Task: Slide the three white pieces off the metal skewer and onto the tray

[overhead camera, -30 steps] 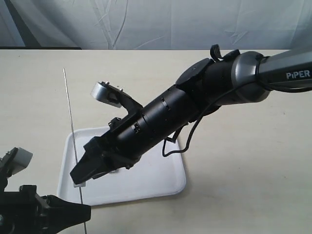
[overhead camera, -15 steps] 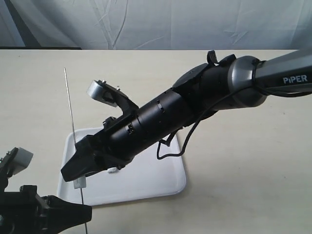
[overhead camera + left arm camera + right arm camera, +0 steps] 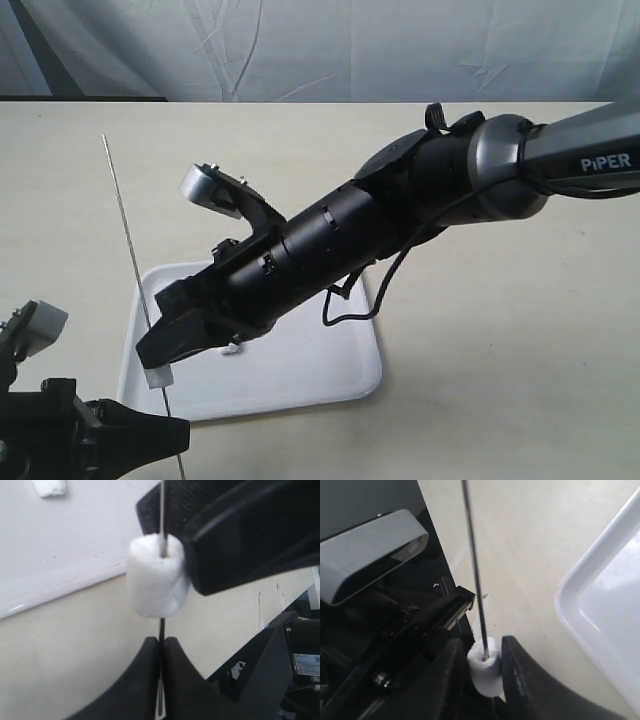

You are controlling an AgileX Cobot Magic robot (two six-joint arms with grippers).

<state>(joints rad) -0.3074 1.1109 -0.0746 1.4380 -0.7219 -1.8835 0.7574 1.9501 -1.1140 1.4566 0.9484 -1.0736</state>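
Observation:
The thin metal skewer [image 3: 125, 235] leans over the left rim of the white tray [image 3: 300, 375]. My left gripper [image 3: 172, 436] is shut on its lower end, its fingertips [image 3: 150, 647] pinching the rod [image 3: 162, 510]. One white piece [image 3: 158, 377] is still threaded on the skewer just above that grip. My right gripper [image 3: 152, 360] sits around this piece [image 3: 486, 672], with its fingers [image 3: 517, 670] pressed against both sides. The same piece [image 3: 157, 577] shows beside a black right finger. Another white piece [image 3: 232, 350] lies loose on the tray [image 3: 55, 540]. A third does not show.
The right arm [image 3: 400, 215] stretches diagonally over the tray and hides much of it. The beige table [image 3: 500, 380] runs out to the right and toward the back. A pale cloth backdrop [image 3: 320, 45] hangs behind the table.
The skewer's far tip has swung to the left. The right gripper moved a little to the left, then eased back slightly. The left gripper has stayed put.

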